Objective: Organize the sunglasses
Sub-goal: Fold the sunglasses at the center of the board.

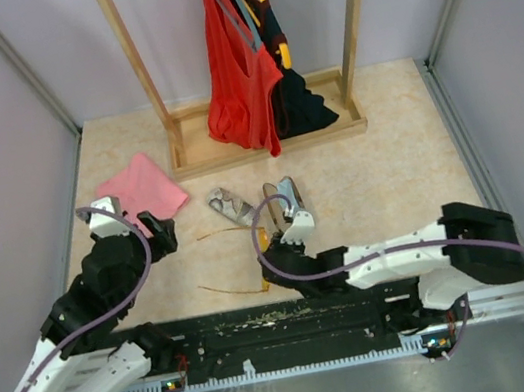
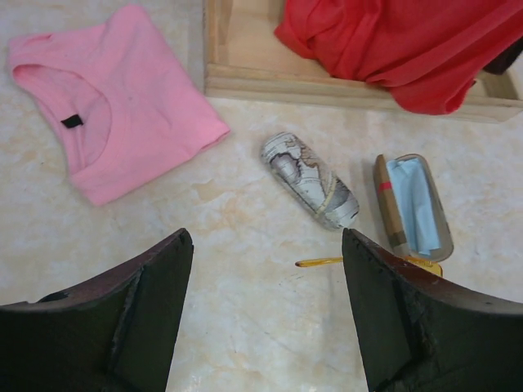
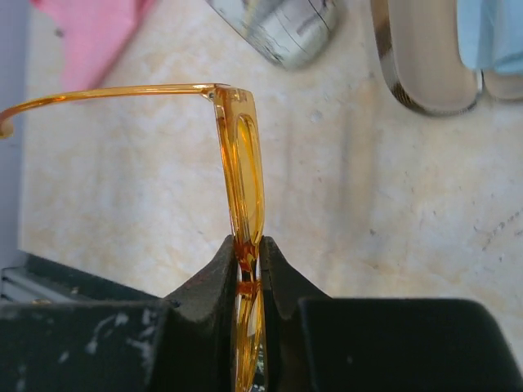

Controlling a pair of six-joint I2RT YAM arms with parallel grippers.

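Note:
The sunglasses (image 3: 243, 163) have a see-through amber-orange frame and thin arms. My right gripper (image 3: 248, 245) is shut on the front of the frame near its middle, holding it edge-on above the table. One arm (image 3: 106, 92) sticks out to the left. From the top view the sunglasses (image 1: 262, 243) sit at the right gripper (image 1: 275, 239), with both arms spread leftwards. In the left wrist view only an arm and a bit of the front of the sunglasses (image 2: 319, 262) show. My left gripper (image 2: 268, 238) hangs open over bare table with nothing between its fingers, to the left of the sunglasses.
A brown case (image 2: 413, 208) lies open with a light blue cloth (image 2: 413, 192) inside. A shut marbled grey case (image 2: 310, 181) lies to its left. A folded pink shirt (image 1: 144, 188) is at the back left. A wooden rack (image 1: 272, 138) holds red and dark garments behind.

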